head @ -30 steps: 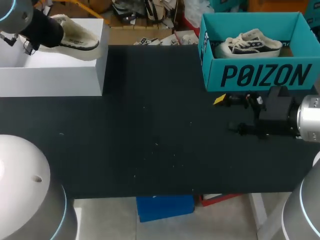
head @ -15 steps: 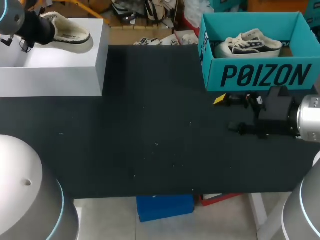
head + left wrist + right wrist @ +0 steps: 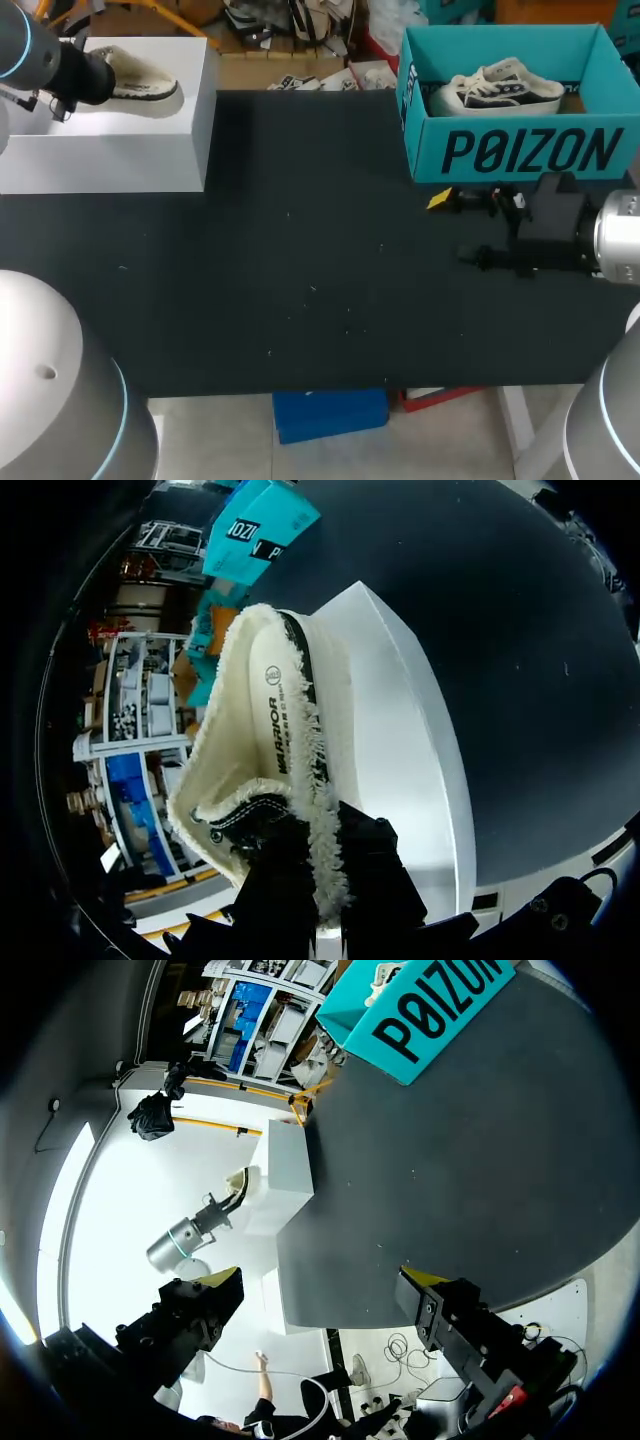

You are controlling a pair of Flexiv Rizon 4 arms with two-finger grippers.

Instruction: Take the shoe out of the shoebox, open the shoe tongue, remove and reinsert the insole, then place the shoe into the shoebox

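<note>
A cream, fleece-lined shoe (image 3: 135, 76) hangs over the white box (image 3: 110, 140) at the far left of the table. My left gripper (image 3: 82, 75) is shut on it. In the left wrist view the two dark fingers pinch the fluffy collar (image 3: 318, 865) from both sides, and the shoe (image 3: 268, 720) points away over the white box (image 3: 400, 750). My right gripper (image 3: 455, 228) stands open above the black tabletop, just in front of the teal box. Its yellow tips are wide apart around nothing in the right wrist view (image 3: 322, 1280).
A teal box (image 3: 515, 150) at the far right holds a white and dark sneaker (image 3: 498, 88); it also shows in the right wrist view (image 3: 430, 1010). The black tabletop (image 3: 300, 260) spreads between the two boxes.
My left arm has carried the shoe to the left and lower, over the white box. The right arm has stayed where it was.
</note>
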